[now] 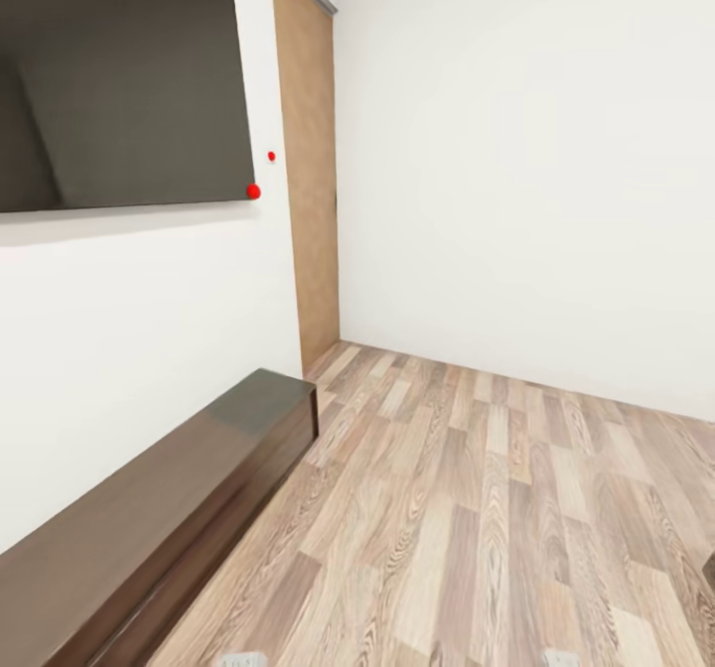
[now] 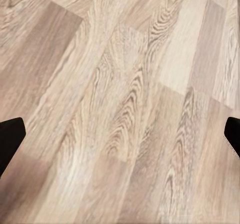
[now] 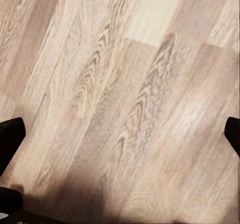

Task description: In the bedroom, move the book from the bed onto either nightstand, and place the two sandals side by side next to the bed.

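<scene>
I am in a white-walled room with a brown wood-plank floor point(image 1: 477, 508). The book, the bed, the nightstand and the sandals are out of view. In the left wrist view my left gripper point(image 2: 120, 136) is open above bare floor, its black fingertips point(image 2: 10, 141) at the frame's two sides with nothing between them. My right gripper point(image 3: 120, 136) is open in the same way over the planks, with a black fingertip point(image 3: 10, 139) at each side. Neither gripper holds anything.
A large dark screen point(image 1: 119, 81) hangs on the wall at the left. A long low dark brown cabinet point(image 1: 149, 528) runs along that wall below it. A tan wooden door point(image 1: 308, 171) stands in the far corner. Open floor stretches ahead and to the right.
</scene>
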Controlling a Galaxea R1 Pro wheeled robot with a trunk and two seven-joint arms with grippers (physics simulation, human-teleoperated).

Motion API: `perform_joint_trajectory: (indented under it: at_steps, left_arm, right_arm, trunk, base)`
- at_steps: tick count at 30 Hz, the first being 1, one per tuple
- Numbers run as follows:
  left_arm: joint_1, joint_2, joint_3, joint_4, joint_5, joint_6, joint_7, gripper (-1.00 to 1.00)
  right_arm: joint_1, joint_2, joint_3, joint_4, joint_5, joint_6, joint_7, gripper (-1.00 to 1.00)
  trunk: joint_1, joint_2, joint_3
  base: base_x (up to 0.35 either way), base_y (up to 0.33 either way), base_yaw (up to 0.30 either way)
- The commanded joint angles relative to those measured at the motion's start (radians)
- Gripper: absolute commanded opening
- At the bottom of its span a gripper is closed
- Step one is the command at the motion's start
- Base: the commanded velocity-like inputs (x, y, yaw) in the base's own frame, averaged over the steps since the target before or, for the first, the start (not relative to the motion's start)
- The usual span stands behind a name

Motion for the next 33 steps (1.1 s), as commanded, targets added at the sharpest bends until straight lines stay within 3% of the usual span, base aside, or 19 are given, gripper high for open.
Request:
perform_joint_trajectory:
  at_steps: [1, 12, 33]
  left_arm:
    - [0.0, 0.0, 0.009, 0.0, -0.01, -0.003, -0.002, 1.0]
    - [0.0, 0.0, 0.009, 0.0, -0.01, -0.003, -0.002, 1.0]
    - [-0.001, 0.0, 0.009, 0.0, -0.01, -0.003, -0.003, 1.0]
  right_arm:
    - [-0.002, 0.001, 0.008, 0.004, -0.007, -0.006, 0.005, 1.0]
    - [-0.002, 0.0, 0.008, 0.004, -0.007, -0.006, 0.006, 1.0]
    - [-0.002, 0.0, 0.008, 0.004, -0.007, -0.006, 0.005, 1.0]
  trunk:
    - [0.0, 0.0, -0.001]
    - [0.0, 0.0, -0.001]
    - [0.0, 0.0, -0.001]
  base:
    - [0.331, 0.0, -0.249]
    - [0.281, 0.0, -0.275]
    - [0.013, 0.0, -0.282]
